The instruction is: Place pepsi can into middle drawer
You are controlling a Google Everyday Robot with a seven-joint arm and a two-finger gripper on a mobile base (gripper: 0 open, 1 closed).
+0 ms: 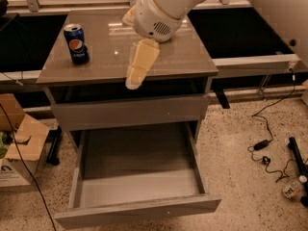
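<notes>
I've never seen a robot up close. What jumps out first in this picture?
The big white arm reaching in from above, with its cream hand hanging over the front edge of the grey cabinet top. Next, the blue pepsi can standing upright on the left of that top, well apart from the hand. Below, the middle drawer is pulled wide open, its floor bare.

Lab, speckled floor [240, 177], loose cables [262, 143], cardboard box [24, 138], gripper [134, 82] over cabinet top [187, 52]

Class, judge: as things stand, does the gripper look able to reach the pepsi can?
Probably yes: the pepsi can stands alone on the cabinet top; the gripper hangs over its front edge, nothing between them.
</notes>
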